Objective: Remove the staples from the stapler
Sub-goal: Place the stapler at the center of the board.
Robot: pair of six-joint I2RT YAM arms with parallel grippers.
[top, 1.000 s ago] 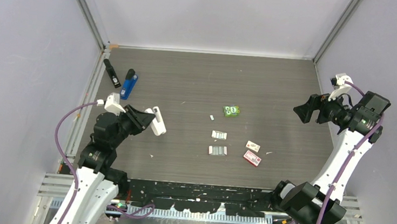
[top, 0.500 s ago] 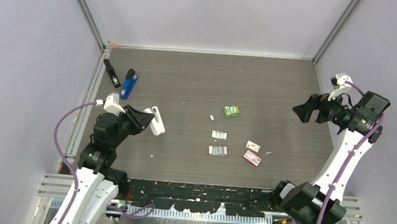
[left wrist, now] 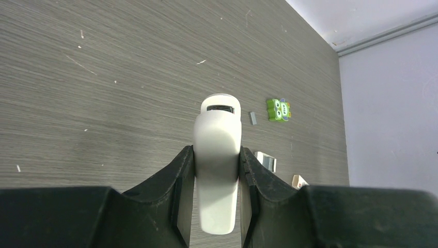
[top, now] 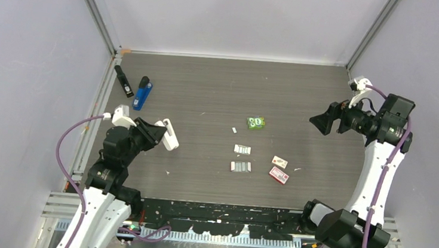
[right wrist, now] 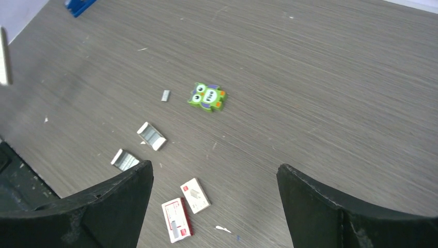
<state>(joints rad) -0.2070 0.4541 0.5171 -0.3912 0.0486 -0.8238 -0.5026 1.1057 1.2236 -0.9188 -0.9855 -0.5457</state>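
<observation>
Inspection finding: a blue item lies flat at the far left of the worktop (top: 221,82), close to the side wall, with a black oblong item (top: 123,81) just beside it, and neither arm touches it. The left claw (left wrist: 217,155) sits nearer than the blue item and apart from it, and is clamped on the white stapler. The right claw (right wrist: 214,168) hangs over the right side with its jaws wide apart and nothing between them. Several strips of staples (top: 242,149) lie loose mid-worktop, near a green packet (top: 256,123) and two red-and-white boxes (top: 279,175). Whether the stapler's channel holds more staples cannot be seen from here. My judgement is that this is a repositioning step, not a working one. The stapler is already in hand, as the left claw's load. Against a second ago, the right arm has swung inward towards the middle and the left claw has drawn back slightly, while everything on the worktop is unmoved.
</observation>
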